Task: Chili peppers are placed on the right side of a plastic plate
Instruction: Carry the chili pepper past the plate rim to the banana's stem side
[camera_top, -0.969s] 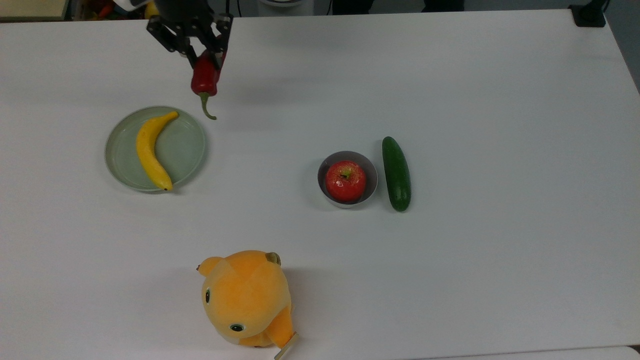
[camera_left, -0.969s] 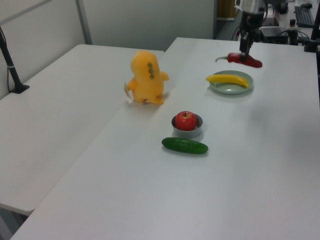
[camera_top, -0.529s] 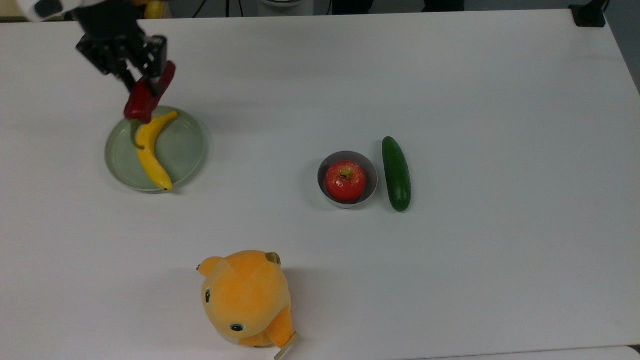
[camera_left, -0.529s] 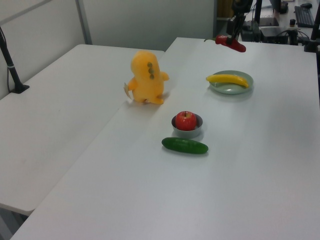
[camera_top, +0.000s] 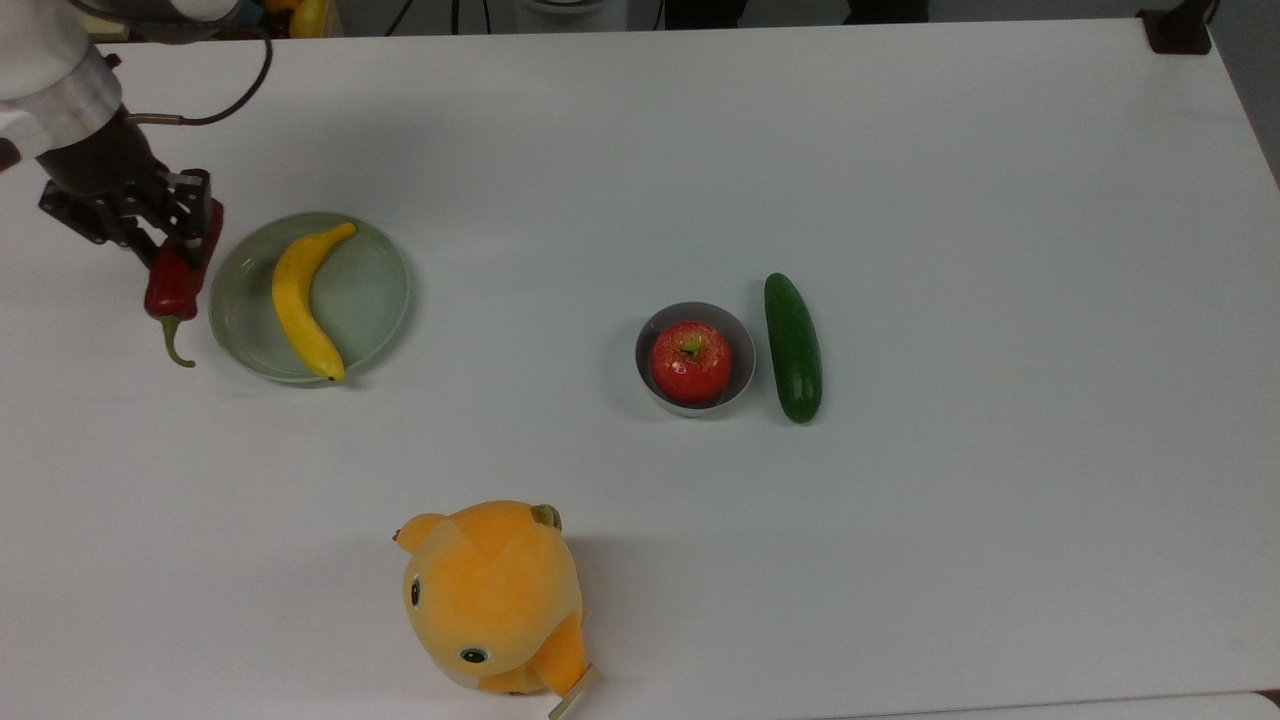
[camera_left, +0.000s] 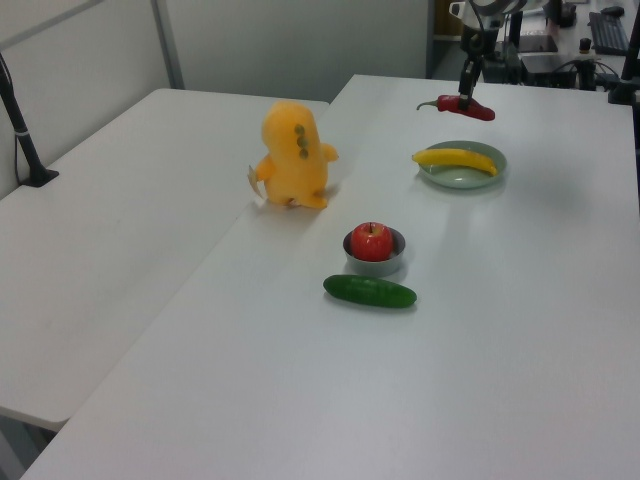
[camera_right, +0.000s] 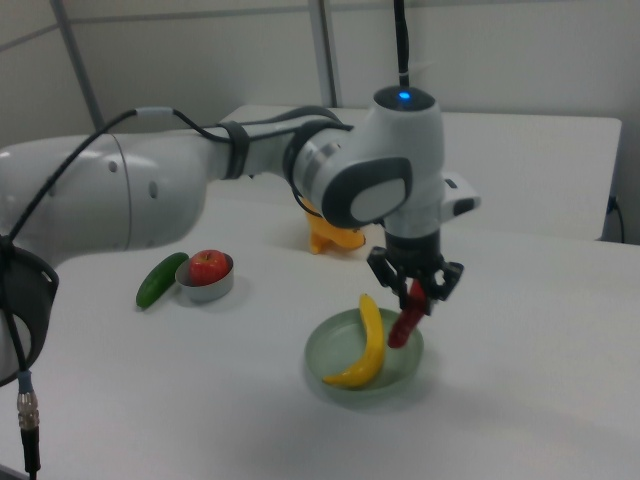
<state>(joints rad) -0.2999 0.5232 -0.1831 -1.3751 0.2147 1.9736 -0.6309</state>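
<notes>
There, the hand (camera_top: 172, 243) was clenched on the chili (camera_top: 172, 283), holding it in the air just off the plate's (camera_top: 375, 300) rim, at the top view's left, stem pointing sideways. A banana (camera_top: 300, 300) lay across the plate. Well apart on the tabletop (camera_top: 900, 560) sat an apple (camera_top: 691, 362) in a bowl (camera_top: 744, 345).

I work in what looks like a lab or office room; plain white tables (camera_left: 150, 200) pushed together stand under me, with pale partition walls (camera_left: 300, 40) behind them; desks with a keyboard (camera_left: 607, 32) and cables sit at the left view's far right; toy-like fruit and an orange plush toy (camera_top: 495, 598) are laid out as test props.
</notes>
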